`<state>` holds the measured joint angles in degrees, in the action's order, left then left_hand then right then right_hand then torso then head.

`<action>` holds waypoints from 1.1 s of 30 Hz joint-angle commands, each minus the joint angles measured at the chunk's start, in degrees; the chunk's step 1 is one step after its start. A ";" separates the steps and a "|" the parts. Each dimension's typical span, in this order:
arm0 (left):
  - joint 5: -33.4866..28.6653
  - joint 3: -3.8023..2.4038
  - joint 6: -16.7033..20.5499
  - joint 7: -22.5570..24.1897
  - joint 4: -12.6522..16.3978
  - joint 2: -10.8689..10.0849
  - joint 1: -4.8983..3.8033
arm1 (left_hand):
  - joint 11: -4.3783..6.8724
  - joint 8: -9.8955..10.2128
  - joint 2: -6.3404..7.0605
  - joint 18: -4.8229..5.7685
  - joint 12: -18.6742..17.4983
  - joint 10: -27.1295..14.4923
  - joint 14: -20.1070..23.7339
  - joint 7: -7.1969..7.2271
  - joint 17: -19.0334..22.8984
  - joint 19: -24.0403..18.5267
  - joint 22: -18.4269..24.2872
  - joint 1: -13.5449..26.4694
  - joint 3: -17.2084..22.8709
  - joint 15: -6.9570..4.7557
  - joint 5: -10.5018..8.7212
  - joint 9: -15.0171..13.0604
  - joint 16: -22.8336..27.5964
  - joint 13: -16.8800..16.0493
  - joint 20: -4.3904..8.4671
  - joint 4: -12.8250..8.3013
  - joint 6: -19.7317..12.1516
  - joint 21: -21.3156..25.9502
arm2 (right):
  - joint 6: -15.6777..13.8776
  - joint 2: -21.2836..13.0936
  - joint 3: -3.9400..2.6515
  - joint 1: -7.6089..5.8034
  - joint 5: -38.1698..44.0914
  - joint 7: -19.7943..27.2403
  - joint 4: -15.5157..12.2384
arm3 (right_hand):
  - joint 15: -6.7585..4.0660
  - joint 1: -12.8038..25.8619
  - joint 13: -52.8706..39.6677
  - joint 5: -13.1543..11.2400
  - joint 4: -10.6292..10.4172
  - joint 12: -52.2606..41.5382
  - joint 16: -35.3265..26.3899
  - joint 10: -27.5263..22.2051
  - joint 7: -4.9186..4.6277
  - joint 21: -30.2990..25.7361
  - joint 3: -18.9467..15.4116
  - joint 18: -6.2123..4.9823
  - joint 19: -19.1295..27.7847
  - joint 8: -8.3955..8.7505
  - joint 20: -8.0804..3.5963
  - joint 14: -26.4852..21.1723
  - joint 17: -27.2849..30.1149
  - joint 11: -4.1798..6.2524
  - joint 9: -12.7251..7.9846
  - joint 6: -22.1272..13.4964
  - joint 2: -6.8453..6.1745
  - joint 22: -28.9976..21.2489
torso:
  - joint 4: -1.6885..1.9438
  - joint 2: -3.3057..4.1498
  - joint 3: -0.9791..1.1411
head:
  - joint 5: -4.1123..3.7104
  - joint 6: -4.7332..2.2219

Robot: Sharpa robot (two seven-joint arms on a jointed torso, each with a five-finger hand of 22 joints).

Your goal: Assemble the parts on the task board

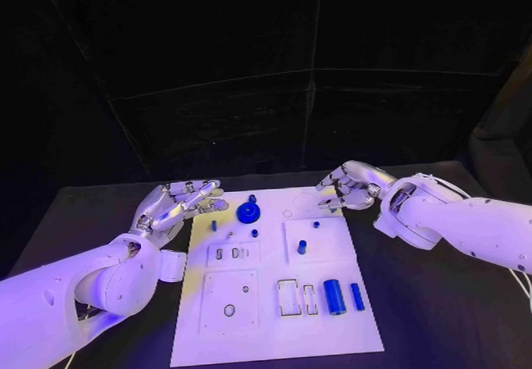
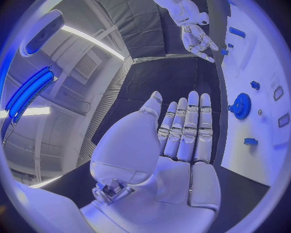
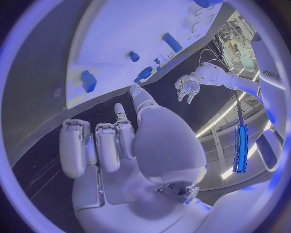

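Hovering empty with fingers apart, the left hand [image 1: 178,203] could knock the blue gear [image 1: 248,212] just beside it, while the right hand [image 1: 351,187], fingers loosely curled on nothing, risks brushing the task board [image 1: 344,329] at its far right corner.

Black table [image 1: 449,308] under both hands; black curtain [image 1: 274,86] beyond them, behind table's far edge.

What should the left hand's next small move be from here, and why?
Probably ease the left hand toward the blue gear lying near the task board's far edge. The hand is open and holds nothing, hovering beside the board's far left corner, with the gear the nearest loose part. The right hand also holds nothing, at the far right corner.
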<state>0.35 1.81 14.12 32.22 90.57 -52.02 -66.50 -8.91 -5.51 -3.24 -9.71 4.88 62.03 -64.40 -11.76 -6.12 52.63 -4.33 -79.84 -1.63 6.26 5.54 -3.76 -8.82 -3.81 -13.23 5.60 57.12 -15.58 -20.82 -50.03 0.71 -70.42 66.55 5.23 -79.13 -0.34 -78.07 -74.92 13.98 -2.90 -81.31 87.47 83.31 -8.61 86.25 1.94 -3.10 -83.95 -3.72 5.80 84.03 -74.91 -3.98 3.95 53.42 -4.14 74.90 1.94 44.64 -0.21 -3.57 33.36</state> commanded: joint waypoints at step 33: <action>0.02 0.07 -1.20 0.15 -1.20 1.16 -0.02 | -0.23 0.30 -0.08 -0.88 -0.24 -0.05 0.01 -0.29 -0.01 0.52 0.09 -0.56 -0.07 0.51 -0.27 0.04 0.37 0.06 -0.04 -0.45 0.03 0.32 | 8.09 1.31 0.00 0.58 -1.92 4.07 8.08 | -0.11 -1.73 -6.33 0.96 2.02 0.32 0.26 0.02 -0.36 -0.20 0.43 1.03 -1.63 -0.49 -0.22 4.68 -9.19 0.06 0.08 -0.04 0.59 5.12 | 0.00 -0.06 -0.12 | -0.90 0.92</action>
<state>0.35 1.92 13.70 32.18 89.27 -50.91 -66.44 -8.90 -5.51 -3.24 -9.70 4.88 62.03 -64.40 -11.76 -6.12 52.63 -4.30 -79.84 -1.79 6.26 5.54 -3.78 -8.82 -3.82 -13.23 5.44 57.12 -15.58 -13.80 -48.82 0.73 -69.78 64.02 8.84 -71.14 -0.32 -79.35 -74.92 14.80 -1.23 -80.88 87.47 83.31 -9.03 86.25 2.50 -3.10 -83.95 -3.99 5.81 84.03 -74.95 -3.98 3.95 53.00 -3.58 74.90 1.90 44.60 -0.31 -4.29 34.25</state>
